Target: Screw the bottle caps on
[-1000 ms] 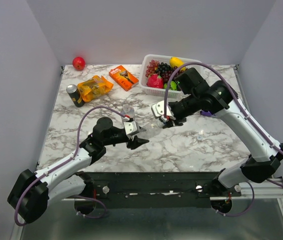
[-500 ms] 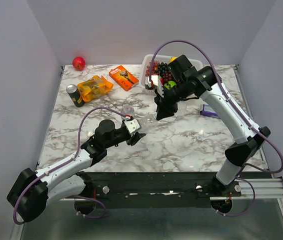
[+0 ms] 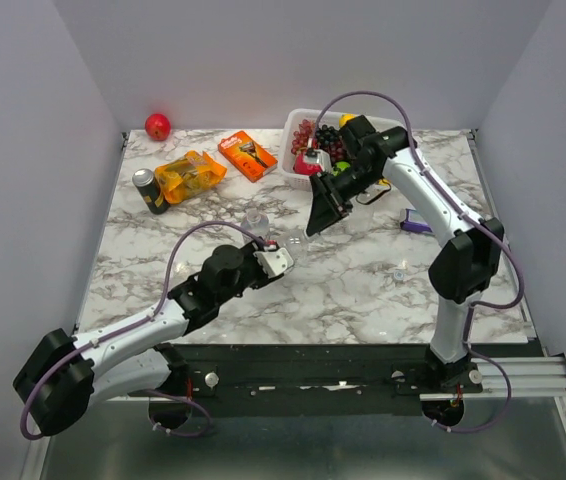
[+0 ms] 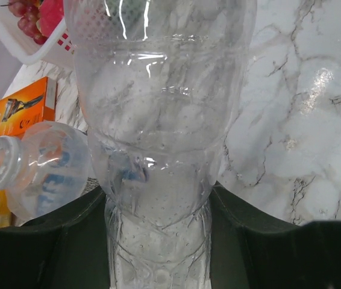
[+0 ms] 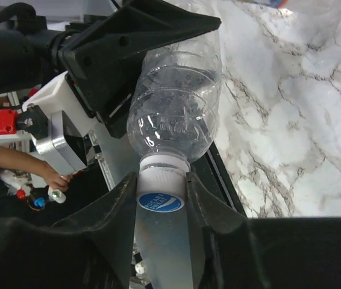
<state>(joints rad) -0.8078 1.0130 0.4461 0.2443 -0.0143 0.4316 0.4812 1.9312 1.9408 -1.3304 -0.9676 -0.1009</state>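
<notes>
Near the middle of the marble table (image 3: 363, 290), the left gripper (image 3: 288, 252) was clamped on the lower body of a clear bottle (image 4: 158, 120), with 1 dark finger on each side of it in the left wrist view. The bottle's neck pointed toward 1 o'clock, where the right gripper (image 3: 310, 232) met it. The right wrist view showed a blue-topped cap (image 5: 160, 201) sitting on the neck, and the right gripper's 2 fingers were pressed closely against the cap's sides, so it was gripping the cap. A second bottle (image 4: 44, 165) with a pale, blue-printed band lay just beside the held one, at about 10 o'clock from it. A loose cap (image 3: 399, 272) rested on the marble at about 4 o'clock, well apart from both grippers. An orange box (image 3: 247, 154) and a dark can (image 3: 148, 190) lay toward 11 and 10 o'clock, and a white basket (image 3: 298, 180) of fruit stood at 12 o'clock.
</notes>
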